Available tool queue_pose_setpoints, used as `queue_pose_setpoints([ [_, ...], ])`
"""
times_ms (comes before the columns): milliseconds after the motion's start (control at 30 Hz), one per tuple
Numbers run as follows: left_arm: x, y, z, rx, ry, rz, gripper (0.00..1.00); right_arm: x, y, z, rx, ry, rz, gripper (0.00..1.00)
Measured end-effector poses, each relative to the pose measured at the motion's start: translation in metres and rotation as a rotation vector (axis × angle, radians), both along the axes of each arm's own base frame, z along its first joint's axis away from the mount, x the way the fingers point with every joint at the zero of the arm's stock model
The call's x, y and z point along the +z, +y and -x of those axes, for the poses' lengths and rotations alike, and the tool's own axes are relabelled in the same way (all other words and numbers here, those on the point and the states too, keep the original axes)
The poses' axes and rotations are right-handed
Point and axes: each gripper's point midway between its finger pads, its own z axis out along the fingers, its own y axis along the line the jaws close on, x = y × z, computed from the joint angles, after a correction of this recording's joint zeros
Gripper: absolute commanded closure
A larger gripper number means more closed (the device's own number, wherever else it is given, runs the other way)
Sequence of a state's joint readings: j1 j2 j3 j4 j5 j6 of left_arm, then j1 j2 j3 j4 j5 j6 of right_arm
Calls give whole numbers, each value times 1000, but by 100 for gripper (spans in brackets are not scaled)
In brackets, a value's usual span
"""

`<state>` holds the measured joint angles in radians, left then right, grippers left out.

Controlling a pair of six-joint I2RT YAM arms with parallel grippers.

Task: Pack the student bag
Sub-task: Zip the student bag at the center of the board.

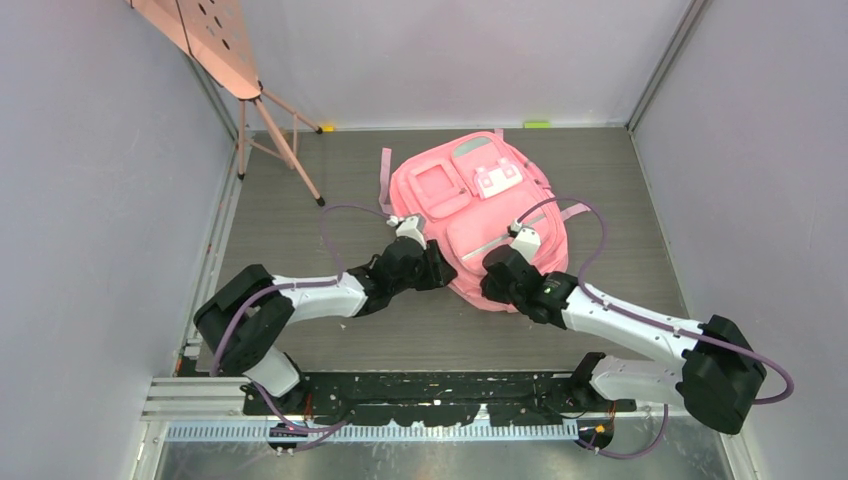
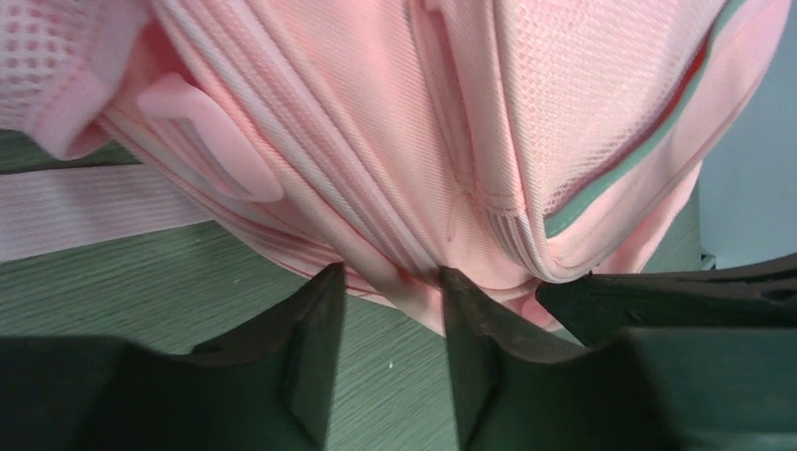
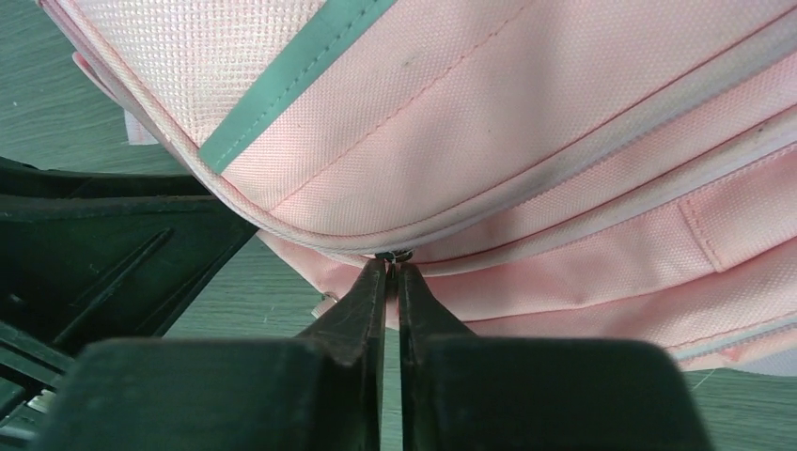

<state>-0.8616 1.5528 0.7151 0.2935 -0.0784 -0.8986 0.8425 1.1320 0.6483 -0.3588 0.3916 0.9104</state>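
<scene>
Even, diffuse overhead light; soft shadows under the arms. Wrist views are sharp on the fabric weave, with a greenish cast.

No text, label, brand or number can be read on anything in these views.

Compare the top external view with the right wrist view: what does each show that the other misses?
Only the top view shows the whole student bag lying on the table, both arms, the left gripper at the bag's near edge, and a pink stand. Only the right wrist view shows the right gripper pinched nearly shut on a small metal zipper piece. Both show the pink bag and its green trim.
</scene>
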Motion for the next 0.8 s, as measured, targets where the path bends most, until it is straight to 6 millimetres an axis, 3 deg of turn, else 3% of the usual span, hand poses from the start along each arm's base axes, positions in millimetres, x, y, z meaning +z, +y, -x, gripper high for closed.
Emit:
queue_pose_setpoints([
  [100, 1, -4, -2, 10, -10, 41, 92, -1, -3, -1, -11, -4, 13, 100],
  [167, 1, -2, -4, 27, -23, 69, 100, 0, -5, -2, -15, -10, 20, 100],
  [433, 14, 17, -8, 70, -43, 136, 100, 18, -19, -5, -28, -75, 43, 100],
  [633, 24, 54, -21, 103, -56, 120, 100, 30, -37, -17, -67, -102, 105, 100],
  [800, 26, 94, -38, 149, -78, 53, 100, 32, -63, -28, -116, -100, 174, 100],
])
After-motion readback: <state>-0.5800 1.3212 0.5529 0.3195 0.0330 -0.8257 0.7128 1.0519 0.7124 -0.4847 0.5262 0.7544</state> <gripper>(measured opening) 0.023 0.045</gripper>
